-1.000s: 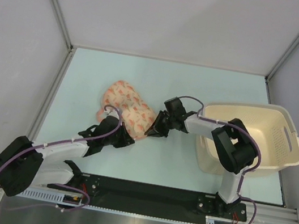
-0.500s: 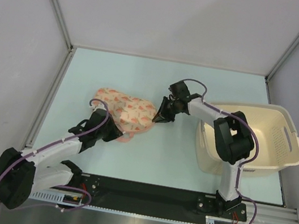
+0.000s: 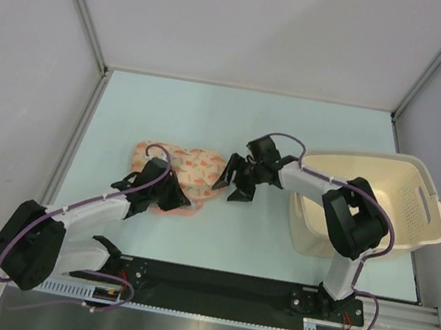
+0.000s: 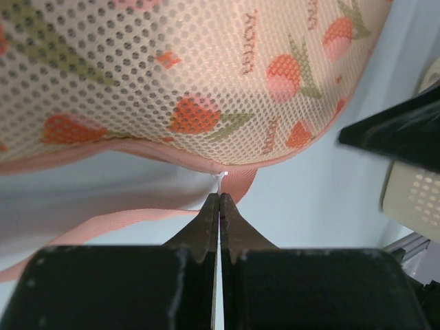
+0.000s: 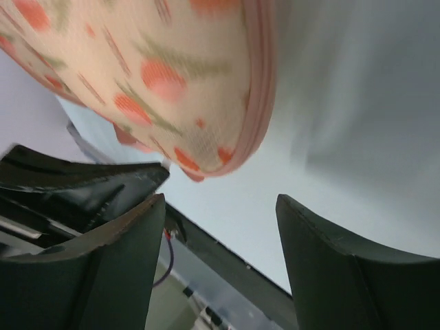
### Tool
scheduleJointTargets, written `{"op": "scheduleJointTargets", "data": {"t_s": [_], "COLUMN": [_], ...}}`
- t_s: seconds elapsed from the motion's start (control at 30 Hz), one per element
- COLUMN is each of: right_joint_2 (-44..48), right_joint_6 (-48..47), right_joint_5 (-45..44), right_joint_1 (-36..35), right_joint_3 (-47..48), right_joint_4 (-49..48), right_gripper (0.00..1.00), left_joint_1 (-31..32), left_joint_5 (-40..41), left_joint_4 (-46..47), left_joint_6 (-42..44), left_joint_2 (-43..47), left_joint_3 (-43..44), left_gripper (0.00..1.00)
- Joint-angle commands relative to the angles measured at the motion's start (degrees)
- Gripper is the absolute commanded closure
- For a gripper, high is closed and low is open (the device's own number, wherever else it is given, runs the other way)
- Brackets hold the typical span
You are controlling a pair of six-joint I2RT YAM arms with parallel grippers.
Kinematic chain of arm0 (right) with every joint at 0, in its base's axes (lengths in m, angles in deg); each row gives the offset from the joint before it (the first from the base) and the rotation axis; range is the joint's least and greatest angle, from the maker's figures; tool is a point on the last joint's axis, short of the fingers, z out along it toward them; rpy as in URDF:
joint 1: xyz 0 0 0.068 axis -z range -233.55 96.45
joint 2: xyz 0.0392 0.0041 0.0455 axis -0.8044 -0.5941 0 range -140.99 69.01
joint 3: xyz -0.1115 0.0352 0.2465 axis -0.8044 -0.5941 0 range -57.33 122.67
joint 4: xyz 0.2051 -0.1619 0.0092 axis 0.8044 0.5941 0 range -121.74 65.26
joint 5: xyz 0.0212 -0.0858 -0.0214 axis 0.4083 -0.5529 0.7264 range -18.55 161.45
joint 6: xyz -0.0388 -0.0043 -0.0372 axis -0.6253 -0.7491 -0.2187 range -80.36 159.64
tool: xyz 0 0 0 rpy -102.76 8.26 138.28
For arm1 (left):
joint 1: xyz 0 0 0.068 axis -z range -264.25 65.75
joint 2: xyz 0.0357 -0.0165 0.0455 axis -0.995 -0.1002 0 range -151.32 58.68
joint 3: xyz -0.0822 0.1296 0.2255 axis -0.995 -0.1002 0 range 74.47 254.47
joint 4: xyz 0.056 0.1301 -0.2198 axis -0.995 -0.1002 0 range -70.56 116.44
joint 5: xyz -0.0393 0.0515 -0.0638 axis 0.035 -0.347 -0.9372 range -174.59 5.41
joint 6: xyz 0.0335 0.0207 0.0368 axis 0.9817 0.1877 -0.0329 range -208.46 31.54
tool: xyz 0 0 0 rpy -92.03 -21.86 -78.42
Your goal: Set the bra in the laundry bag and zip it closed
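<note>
The laundry bag (image 3: pixel 195 163) lies flat on the table, peach mesh with red strawberry marks (image 4: pixel 172 82). My left gripper (image 3: pixel 183 204) sits at its near edge and is shut (image 4: pixel 218 199) on a thin white zip pull (image 4: pixel 220 180) that sticks out of the pink edging. My right gripper (image 3: pixel 229 187) stands open just off the bag's right end. Between its fingers (image 5: pixel 220 206) I see only bare table, with the bag's rounded end (image 5: pixel 158 75) above them. The bra is hidden.
A cream plastic basket (image 3: pixel 430 204) stands at the right edge of the table, close behind the right arm. A pink strap loop (image 4: pixel 103 223) trails from the bag beside my left fingers. Grey walls close in the back and both sides.
The bag has swung from tilted to lying flat across the table. My right gripper has opened and let go of the bag's right end. The left gripper has stayed shut and shifted with the bag.
</note>
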Motion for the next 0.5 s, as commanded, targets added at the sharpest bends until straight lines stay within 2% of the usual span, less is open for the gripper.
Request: {"op": "scheduleJointTargets", "data": {"t_s": [0.0,0.07,0.1,0.2,0.27,0.3,0.33,0.4,0.43,0.47], "right_joint_2": [1.25,-0.59,-1.12,-2.36,-3.49,-4.2,-4.81,-5.96,-5.96,-5.7], "right_joint_6": [13.02,13.55,13.65,12.43,10.4,8.39,7.5,5.57,5.04,4.51], "right_joint_5": [4.99,4.64,4.72,3.06,1.04,1.03,1.21,1.73,2.17,1.91], "right_joint_1": [-3.38,-4.0,-4.0,-3.04,-1.37,-0.75,-0.23,1.36,1.54,1.36], "right_joint_3": [-7.19,-6.93,-6.85,-6.41,-5.09,-4.39,-3.25,-2.37,-1.58,-1.4], "right_joint_4": [-17.0,-17.81,-18.34,-17.04,-14.66,-13.17,-12.38,-11.49,-11.23,-10.62], "right_gripper": [0.31,0.34,0.44,0.61,0.68,0.78,0.82,0.82,0.75,0.6], "left_joint_1": [1.3,1.83,1.92,1.83,1.92,1.92,1.75,1.75,1.75,1.75], "left_joint_5": [-2.0,-1.91,-1.82,-0.78,-0.16,0.28,0.37,0.03,-0.41,-0.68], "left_joint_4": [2.63,2.46,2.19,1.23,0.61,0.52,0.61,0.87,1.13,1.66], "left_joint_6": [-0.75,-0.92,-1.01,-1.19,-0.75,-0.66,-0.66,-0.75,-0.84,-0.84], "left_joint_2": [-1.04,-0.95,-0.69,0.45,1.68,2.03,2.3,2.74,2.83,2.83], "left_joint_3": [3.79,3.71,3.45,2.04,1.25,0.29,-0.24,-1.38,-1.56,-1.74], "left_gripper": [1.0,1.0,1.0,1.0,1.0,1.0,1.0,1.0,1.0,1.0]}}
